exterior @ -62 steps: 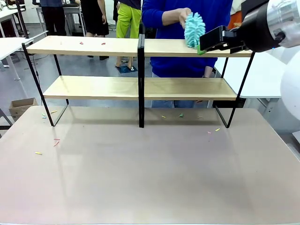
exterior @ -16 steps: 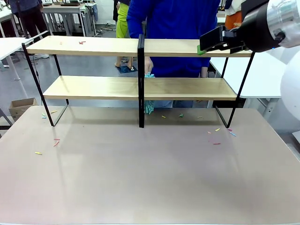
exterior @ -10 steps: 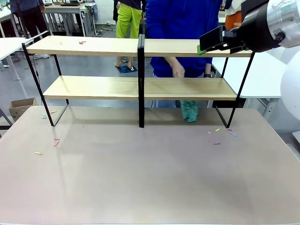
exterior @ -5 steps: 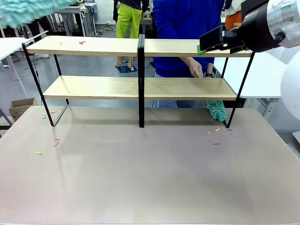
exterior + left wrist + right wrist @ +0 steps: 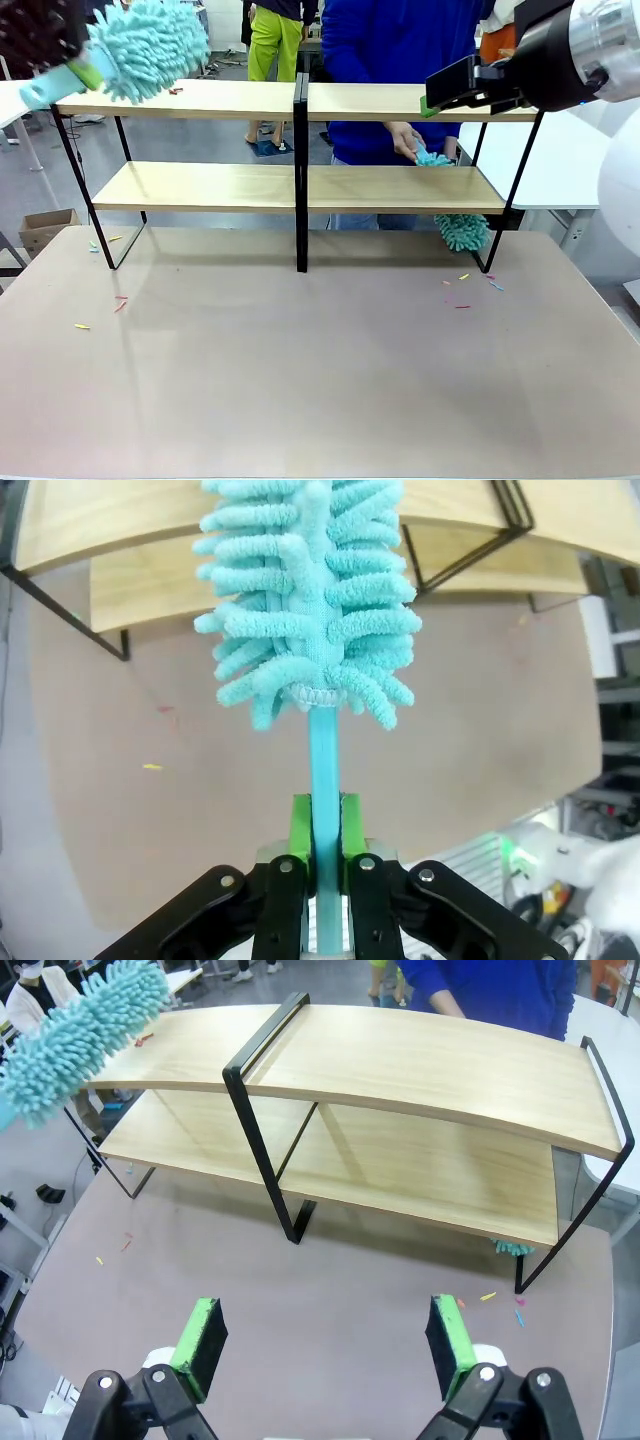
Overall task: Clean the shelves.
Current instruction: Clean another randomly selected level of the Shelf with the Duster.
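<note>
Left gripper [image 5: 322, 855], jaws clamped on teal duster [image 5: 140, 45] handle, head at shelves' [image 5: 180, 98] top-left board, nearer than right gripper [image 5: 325, 1345], jaws wide, empty.

The front view looks down at a slant across the table [image 5: 320, 380] at the shelves [image 5: 300, 190] on its far side. The left wrist view looks steeply down from close above the shelves' left end. The right wrist view looks down from the near right. All three share the shelves and table.
</note>
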`<state>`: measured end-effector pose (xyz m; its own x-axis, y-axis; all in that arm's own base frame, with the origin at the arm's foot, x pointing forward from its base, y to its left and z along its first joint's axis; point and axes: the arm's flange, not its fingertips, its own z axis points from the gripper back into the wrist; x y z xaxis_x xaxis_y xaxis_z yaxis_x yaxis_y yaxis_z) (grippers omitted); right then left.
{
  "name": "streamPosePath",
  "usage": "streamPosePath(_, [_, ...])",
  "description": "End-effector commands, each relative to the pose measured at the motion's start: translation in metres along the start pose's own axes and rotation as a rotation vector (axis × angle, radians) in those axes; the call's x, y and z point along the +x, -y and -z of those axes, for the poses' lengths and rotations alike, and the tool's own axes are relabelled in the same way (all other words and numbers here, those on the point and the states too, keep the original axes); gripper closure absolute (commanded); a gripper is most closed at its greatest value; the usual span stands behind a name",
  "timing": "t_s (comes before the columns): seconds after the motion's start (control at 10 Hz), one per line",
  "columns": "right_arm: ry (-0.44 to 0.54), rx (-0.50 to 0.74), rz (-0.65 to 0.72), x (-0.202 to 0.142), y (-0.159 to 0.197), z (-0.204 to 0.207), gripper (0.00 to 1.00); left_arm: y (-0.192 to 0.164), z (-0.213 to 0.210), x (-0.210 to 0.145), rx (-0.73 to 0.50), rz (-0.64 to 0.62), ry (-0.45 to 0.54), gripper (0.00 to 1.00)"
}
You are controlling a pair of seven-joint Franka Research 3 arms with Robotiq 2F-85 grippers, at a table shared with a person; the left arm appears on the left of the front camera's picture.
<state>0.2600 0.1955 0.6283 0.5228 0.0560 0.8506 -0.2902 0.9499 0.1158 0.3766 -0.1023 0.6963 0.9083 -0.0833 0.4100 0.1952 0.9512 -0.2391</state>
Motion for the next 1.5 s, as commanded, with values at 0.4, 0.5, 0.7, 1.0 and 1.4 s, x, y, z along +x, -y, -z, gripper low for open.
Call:
streamPosePath(0.4, [0.001,0.003,0.003,0.001,0.0,0.0,0.0,0.003,0.036,0.002,0.176,-0.068,-0.056,0.87])
streamPosePath(0.5, [0.001,0.003,0.003,0.001,0.0,0.0,0.0,0.002,0.034,0.001,0.183,-0.108,-0.032,0.87])
streamPosePath(0.7, [0.001,0.003,0.003,0.001,0.0,0.0,0.0,-0.004,0.023,-0.002,0.262,-0.253,-0.047,0.87])
streamPosePath(1.0, [0.001,0.003,0.003,0.001,0.0,0.0,0.0,-0.023,-0.001,-0.004,0.459,-0.439,0.008,0.87])
streamPosePath(1.4, [0.001,0.003,0.003,0.001,0.0,0.0,0.0,-0.023,-0.015,-0.011,0.356,-0.384,0.089,0.87])
